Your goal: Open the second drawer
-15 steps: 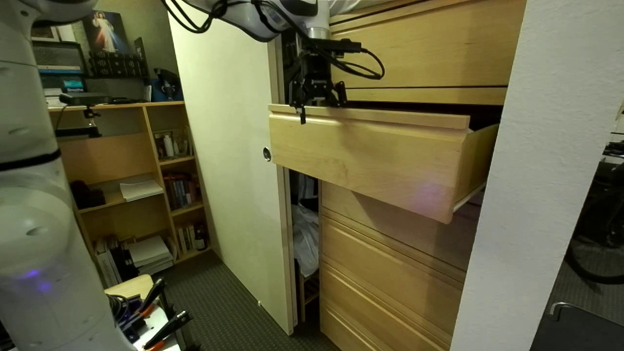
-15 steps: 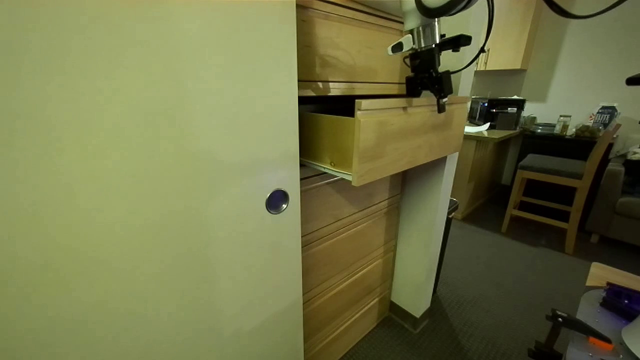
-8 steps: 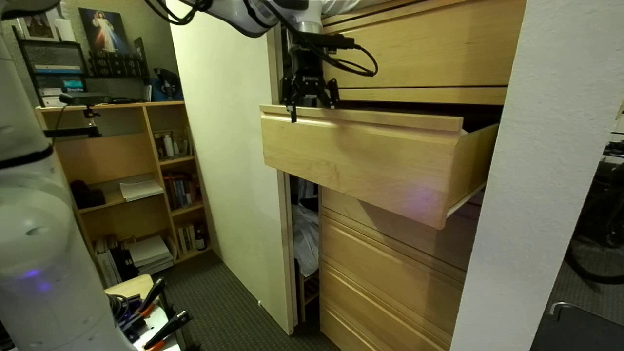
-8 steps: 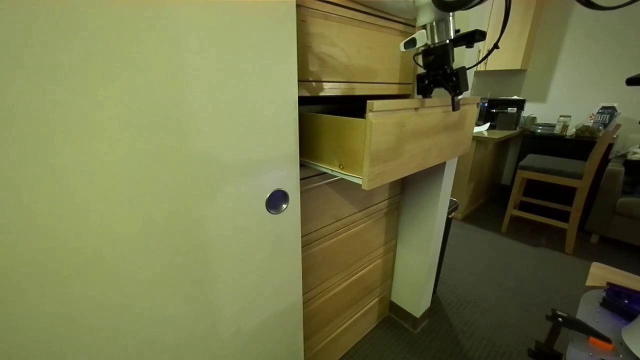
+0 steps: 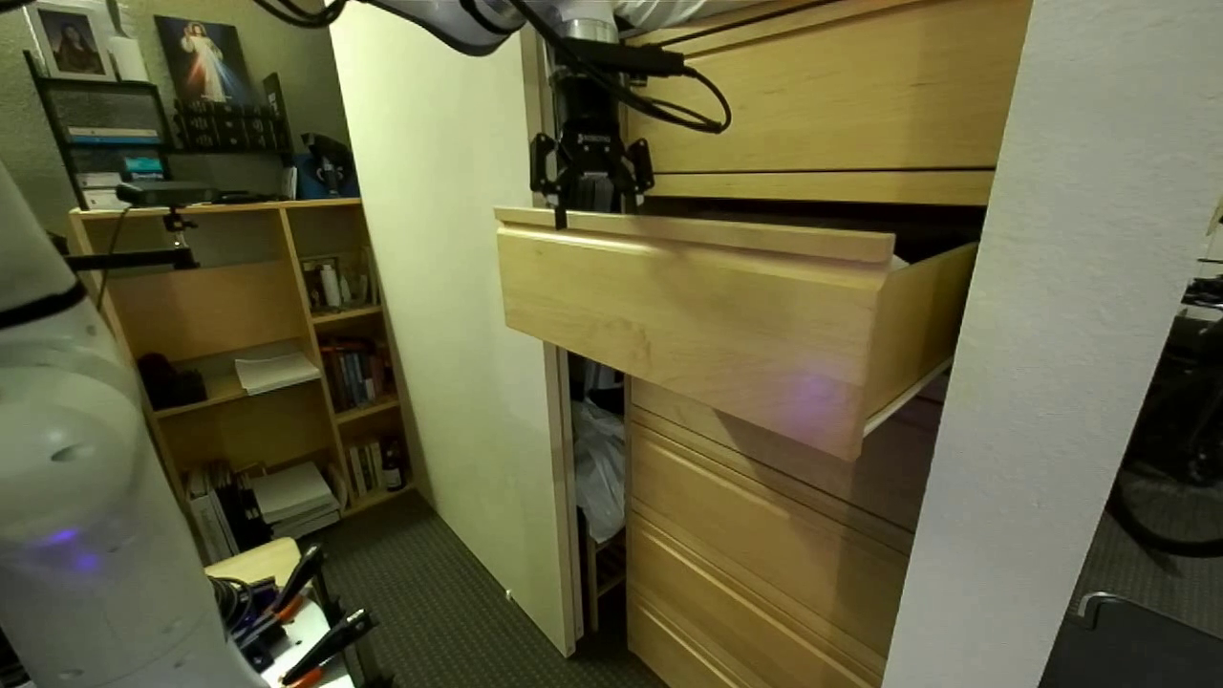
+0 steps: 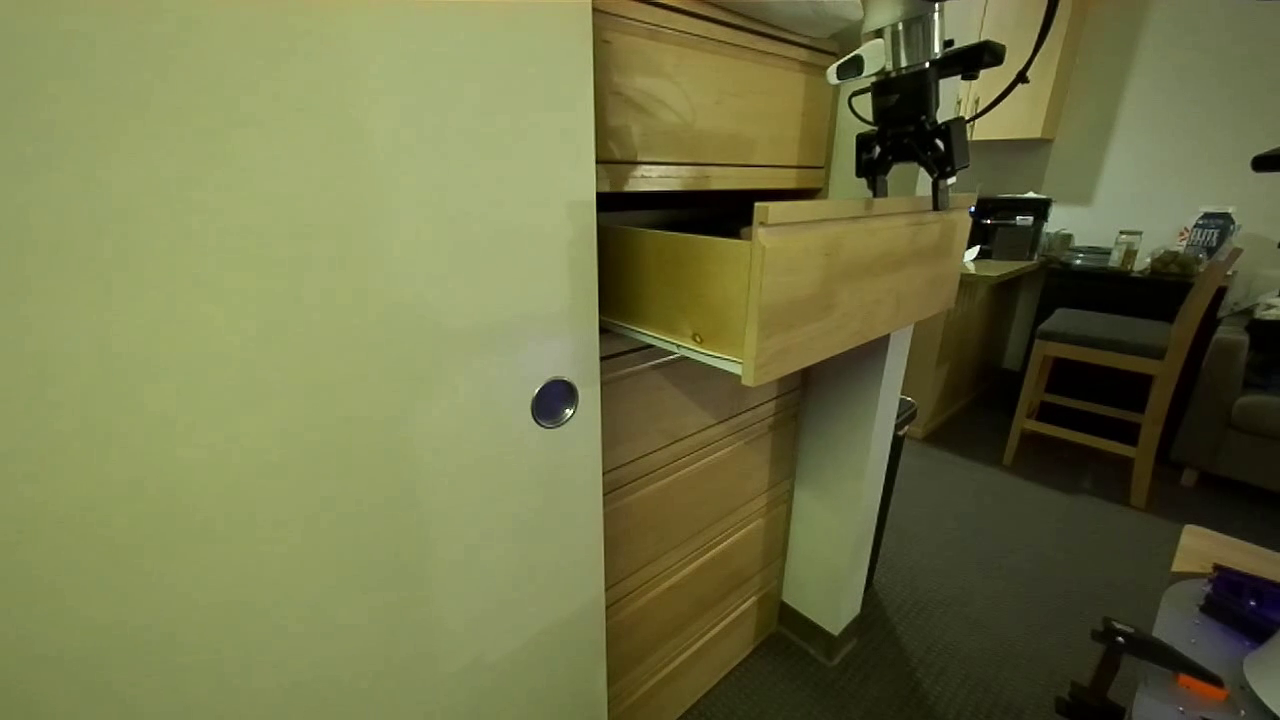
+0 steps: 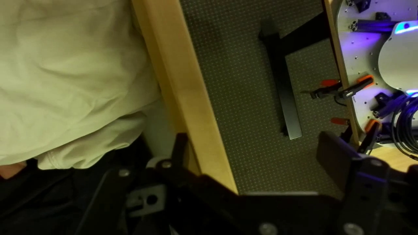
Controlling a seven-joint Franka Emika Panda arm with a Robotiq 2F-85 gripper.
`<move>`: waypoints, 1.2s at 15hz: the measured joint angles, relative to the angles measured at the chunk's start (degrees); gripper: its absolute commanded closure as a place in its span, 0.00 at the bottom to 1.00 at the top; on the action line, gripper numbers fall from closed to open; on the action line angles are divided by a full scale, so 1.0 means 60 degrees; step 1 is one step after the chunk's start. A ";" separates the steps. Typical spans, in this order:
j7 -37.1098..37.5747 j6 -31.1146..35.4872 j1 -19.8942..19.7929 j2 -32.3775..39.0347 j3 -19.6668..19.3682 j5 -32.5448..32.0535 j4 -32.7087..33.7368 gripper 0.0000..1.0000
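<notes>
The extended second drawer (image 5: pixel 688 311), right of centre in an exterior view, is straddled at its front by the wide-spread pincer (image 5: pixel 596 207), nothing clamped, presumably to be hooked outward.

The drawer (image 6: pixel 860 285) had slid farther out in both exterior views, showing more of its side panel (image 6: pixel 680 285). The gripper (image 6: pixel 910 193) had travelled outward along with it and risen, so that a shorter length of the outer finger (image 5: pixel 561 218) hung over the front (image 5: pixel 688 315). In an exterior view the front overlapped more of the door (image 5: pixel 449 287), and the arm (image 5: pixel 76 420) had leaned toward the view's edge, baring more of a framed picture (image 5: pixel 73 43). In an exterior view the drawer had come to hide more of a black appliance (image 6: pixel 1012 228) behind it.
</notes>
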 measured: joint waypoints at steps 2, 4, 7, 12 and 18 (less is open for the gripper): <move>-0.0142 -0.0005 0.0000 -0.0211 -0.0014 0.0000 -0.0183 0.00; -0.0292 -0.0012 0.0001 -0.0399 -0.0023 0.0000 -0.0361 0.00; -0.0534 -0.0143 0.0006 -0.0641 -0.0032 0.0000 -0.0580 0.00; -0.0798 -0.0524 0.0009 -0.0917 -0.0064 0.0000 -0.0788 0.00; -0.0964 -0.0688 0.0012 -0.1032 -0.0099 0.0000 -0.0859 0.00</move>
